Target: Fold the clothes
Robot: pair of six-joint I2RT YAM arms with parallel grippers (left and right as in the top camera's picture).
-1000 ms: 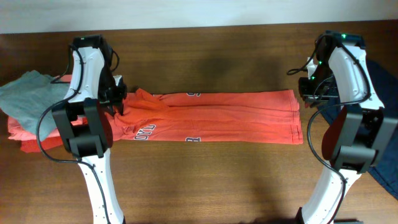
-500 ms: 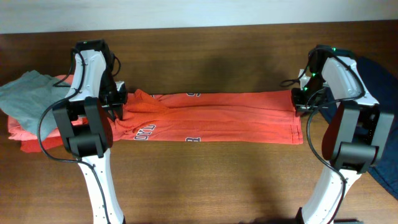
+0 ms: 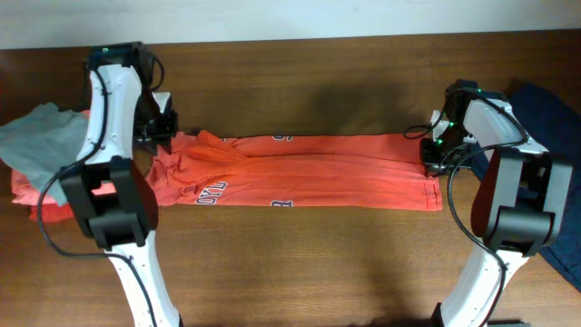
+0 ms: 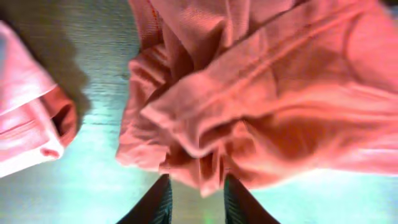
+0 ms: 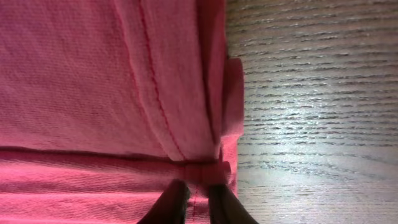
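The red-orange T-shirt (image 3: 309,173) lies on the table as a long strip running left to right, with white lettering along its front edge. Its left end is bunched. My left gripper (image 3: 162,138) hovers at that bunched end. In the left wrist view its fingers (image 4: 198,193) are apart, and the crumpled cloth (image 4: 261,93) lies just at their tips. My right gripper (image 3: 432,156) is at the shirt's right end. In the right wrist view its fingers (image 5: 198,193) are slightly apart at the hem (image 5: 93,93).
A grey top (image 3: 36,136) lies on a coral-pink folded garment (image 3: 36,195) at the table's left edge; the coral one also shows in the left wrist view (image 4: 31,130). A dark blue cloth (image 3: 554,109) lies at the right edge.
My left gripper has lifted a little at the shirt's bunched end. My right gripper has moved left and down onto the shirt's right hem.
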